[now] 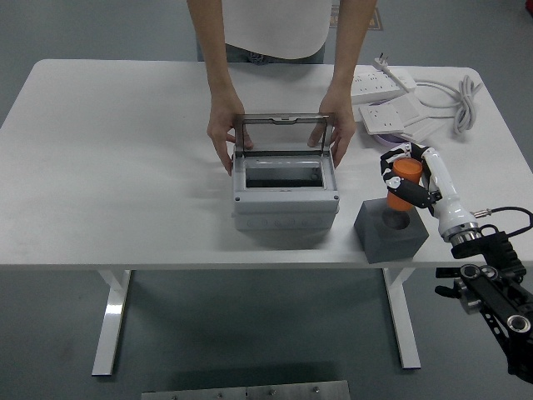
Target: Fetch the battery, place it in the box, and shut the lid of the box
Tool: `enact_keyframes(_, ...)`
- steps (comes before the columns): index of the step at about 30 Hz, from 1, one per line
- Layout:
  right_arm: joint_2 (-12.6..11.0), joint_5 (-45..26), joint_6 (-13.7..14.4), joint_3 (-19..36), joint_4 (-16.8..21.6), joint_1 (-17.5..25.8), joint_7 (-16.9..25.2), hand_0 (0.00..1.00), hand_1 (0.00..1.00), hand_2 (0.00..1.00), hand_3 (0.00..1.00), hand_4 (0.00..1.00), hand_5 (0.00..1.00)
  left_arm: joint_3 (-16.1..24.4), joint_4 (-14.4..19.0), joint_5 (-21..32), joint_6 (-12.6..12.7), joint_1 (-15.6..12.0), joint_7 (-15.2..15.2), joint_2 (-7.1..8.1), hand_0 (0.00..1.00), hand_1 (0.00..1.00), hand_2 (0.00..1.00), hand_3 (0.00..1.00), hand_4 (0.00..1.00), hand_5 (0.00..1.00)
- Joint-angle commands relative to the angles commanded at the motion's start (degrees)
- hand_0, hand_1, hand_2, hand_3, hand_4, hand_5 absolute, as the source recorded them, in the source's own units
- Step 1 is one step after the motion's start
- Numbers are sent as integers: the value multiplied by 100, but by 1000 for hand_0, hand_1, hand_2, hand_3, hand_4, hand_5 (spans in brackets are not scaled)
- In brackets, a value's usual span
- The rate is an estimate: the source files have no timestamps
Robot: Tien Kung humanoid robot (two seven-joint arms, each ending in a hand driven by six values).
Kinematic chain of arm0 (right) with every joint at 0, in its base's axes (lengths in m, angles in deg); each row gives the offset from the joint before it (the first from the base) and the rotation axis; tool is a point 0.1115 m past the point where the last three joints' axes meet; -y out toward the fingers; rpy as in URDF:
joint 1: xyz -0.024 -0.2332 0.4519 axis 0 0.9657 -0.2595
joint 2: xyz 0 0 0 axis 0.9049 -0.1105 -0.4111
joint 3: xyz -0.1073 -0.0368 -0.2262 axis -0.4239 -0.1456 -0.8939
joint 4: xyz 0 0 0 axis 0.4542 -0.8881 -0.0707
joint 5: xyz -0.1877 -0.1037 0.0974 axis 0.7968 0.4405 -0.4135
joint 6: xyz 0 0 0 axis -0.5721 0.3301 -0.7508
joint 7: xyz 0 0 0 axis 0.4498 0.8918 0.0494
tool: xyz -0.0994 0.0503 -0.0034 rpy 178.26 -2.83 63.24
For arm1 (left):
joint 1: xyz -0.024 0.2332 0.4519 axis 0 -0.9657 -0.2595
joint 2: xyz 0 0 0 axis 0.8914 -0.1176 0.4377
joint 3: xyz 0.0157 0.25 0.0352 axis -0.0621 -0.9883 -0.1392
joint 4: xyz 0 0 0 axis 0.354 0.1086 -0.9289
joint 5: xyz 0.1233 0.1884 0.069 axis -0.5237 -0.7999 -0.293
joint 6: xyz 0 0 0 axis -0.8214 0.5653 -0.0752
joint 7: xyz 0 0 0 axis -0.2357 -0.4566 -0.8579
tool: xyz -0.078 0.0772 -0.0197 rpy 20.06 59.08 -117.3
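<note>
1. The step in hand is the fetch: the right hand (405, 177) has its fingers curled round the orange battery (403, 182) and holds it above the grey holder (390, 231), whose round socket shows bare beneath it.

2. The battery looks clear of the socket, hanging over the holder's far right side, upright or nearly so; part of its body is hidden by the fingers.

3. The box (285, 193) stands on the white worktop (117, 167), left of the holder and just beside it, its top opening dark and unobstructed.

4. Its clear lid (281, 133) is tilted up at the far edge. A person at the far side steadies it, one hand (223, 137) at the left side of the box and lid, the other hand (336, 129) at the right.

5. The left arm does not show.

6. Power strips (387, 83) and a coiled cable (462, 104) lie at the far right corner, away from the route to the box.

7. Next, I judge, the battery must travel left, high enough to pass the box's near right rim, then come down through the opening between the person's hands.

8. The opening is not wide, and the raised lid stands behind it, so the descent wants care.

9. Placing and closing the lid are both not yet done.
</note>
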Motion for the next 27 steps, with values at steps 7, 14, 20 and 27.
enact_keyframes(7,-19,882,37,310,133,-291,-425,256,251,281,387,225,2,15,4,-14,1,-22,20,-2,624,699,598,567,561,12)
enact_keyframes(14,-64,2025,-106,365,334,-624,-957,252,243,281,389,233,2,20,9,-7,2,-33,34,6,625,700,598,565,563,24)
enact_keyframes(20,-87,3088,-342,62,552,-996,-1514,242,235,280,387,224,8,37,13,-25,-1,-36,54,26,625,700,598,566,567,30)
enact_keyframes(27,-47,3976,-539,-584,500,-1434,-1952,239,232,279,386,224,14,50,15,-40,-6,-19,67,51,625,700,600,566,568,31)
